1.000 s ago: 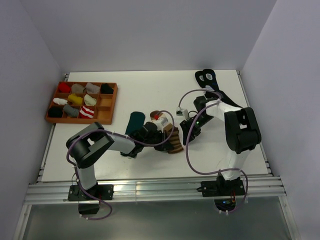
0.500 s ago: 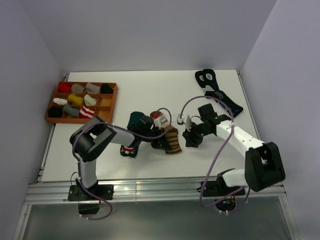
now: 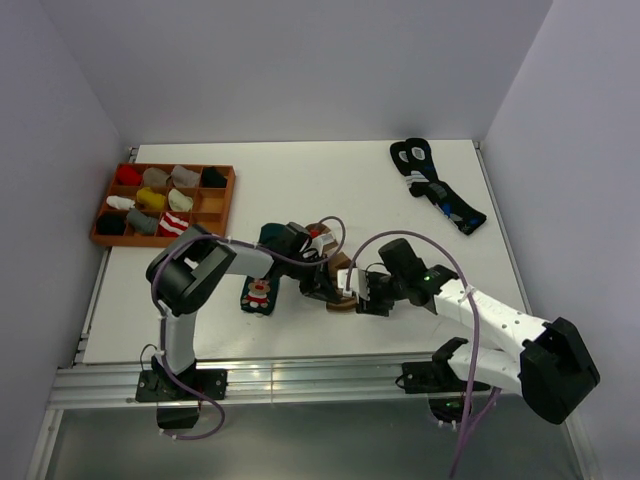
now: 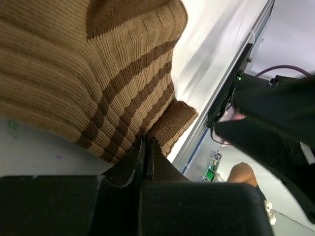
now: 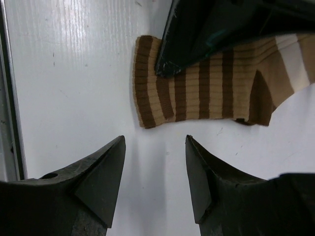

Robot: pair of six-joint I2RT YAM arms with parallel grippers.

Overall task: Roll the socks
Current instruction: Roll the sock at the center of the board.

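Two arms reach in from the near edge over the white table [image 3: 300, 190], and both ends meet at the middle of it. Nearest to me, the right gripper [image 5: 155, 141] hovers low with its fingers spread wide over bare tabletop, just short of the ribbed end of the brown striped sock [image 5: 206, 83] and not touching it. That sock lies partly flat, mid-table and a little toward the front, with its stripes running across its width and a darker brown heel patch further along. From the left side, the left gripper [image 4: 146, 142] comes down on the same sock. Its fingers are pressed together, and in the wrist view the tips sit right in a fold of the knit, so it seems to be pinching a bit of fabric there, though the contact is too tight in frame for me to be sure how much is caught. Just left of the striped sock lies the dark green sock [image 3: 259, 292], its bear figure at the near end, and the left forearm crosses above it. Further back on the left stands a wooden tray [image 3: 150, 241] of rolled socks in its compartments. Farthest away, at the right rear, lie the black socks [image 3: 438, 188] with blue-and-white marks, well apart from everything else.
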